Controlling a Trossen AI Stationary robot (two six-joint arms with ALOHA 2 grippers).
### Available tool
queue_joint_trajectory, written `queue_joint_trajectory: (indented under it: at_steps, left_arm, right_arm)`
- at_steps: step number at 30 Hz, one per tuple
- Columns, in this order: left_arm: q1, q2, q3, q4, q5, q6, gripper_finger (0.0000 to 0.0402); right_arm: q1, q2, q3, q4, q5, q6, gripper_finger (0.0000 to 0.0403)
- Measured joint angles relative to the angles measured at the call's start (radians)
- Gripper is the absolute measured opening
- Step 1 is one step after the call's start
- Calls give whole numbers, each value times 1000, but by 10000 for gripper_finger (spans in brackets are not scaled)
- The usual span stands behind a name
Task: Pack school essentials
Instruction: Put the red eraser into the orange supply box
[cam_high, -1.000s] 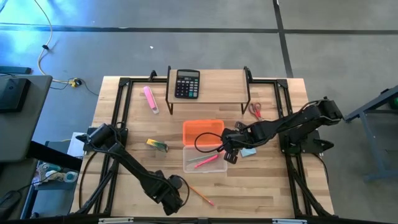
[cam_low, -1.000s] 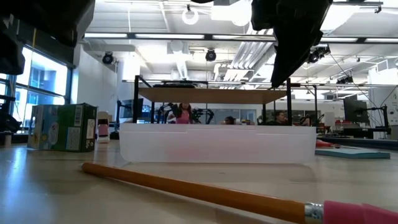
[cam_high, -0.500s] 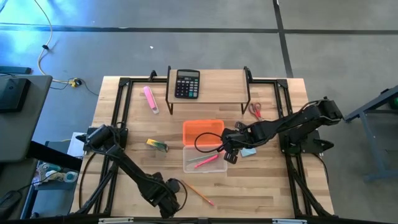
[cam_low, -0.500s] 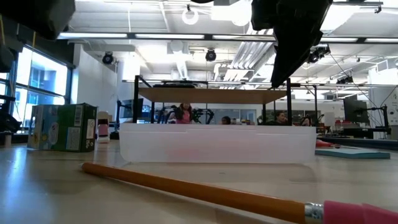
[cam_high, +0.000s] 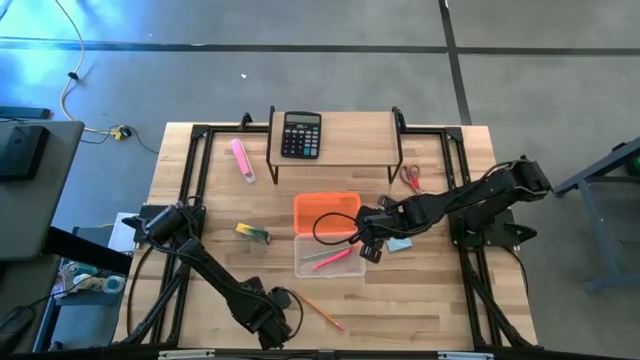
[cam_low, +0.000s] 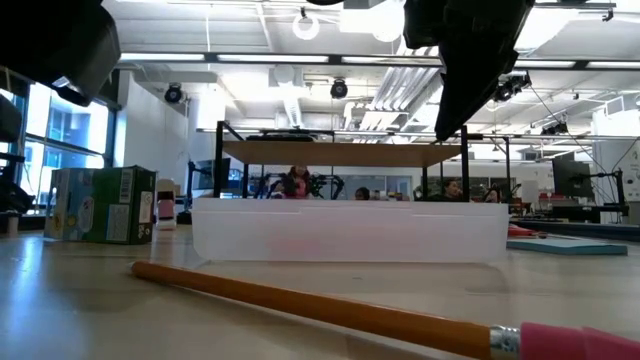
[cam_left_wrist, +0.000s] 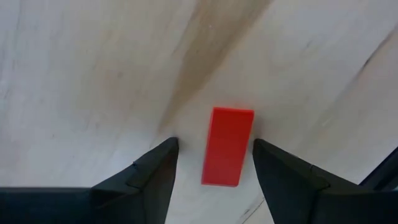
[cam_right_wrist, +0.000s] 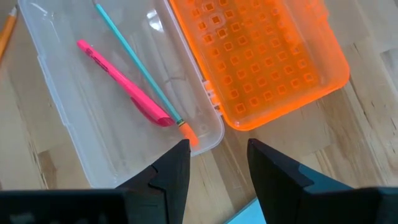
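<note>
My left gripper (cam_high: 268, 316) is open near the table's near edge, pointing down. Its fingers stand on either side of the tiny red eraser (cam_left_wrist: 227, 147), which lies flat on the wood. My right gripper (cam_right_wrist: 216, 152) is open and hovers over the clear case base (cam_high: 328, 256), at its right end. A red pen (cam_right_wrist: 124, 84) and a green pencil (cam_right_wrist: 140, 68) lie in the base. The orange lid (cam_high: 326, 211) lies open on the far side. The orange pencil (cam_high: 322, 312) lies near my left gripper. The yellow-green piece (cam_high: 252, 233), light-blue notepad (cam_high: 400, 243) and scissors (cam_high: 410, 177) rest on the table.
A black calculator (cam_high: 301, 134) sits on a small wooden shelf (cam_high: 350, 140) at the far side, and a pink marker (cam_high: 242, 160) lies left of it. Black frame rails (cam_high: 190, 190) run along both table sides. The orange pencil lies between the case and the near edge.
My left gripper has shifted a little toward the table's left, staying low near the near edge. The right arm and the things on the table have kept still.
</note>
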Motion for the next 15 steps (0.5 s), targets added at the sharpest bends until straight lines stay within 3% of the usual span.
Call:
queue_joint_trajectory:
  at_steps: [15]
  left_arm:
    - [-3, 3, -1, -1, -33, 89, 69]
  right_arm:
    - [0, 0, 0, -8, -10, -1, 149]
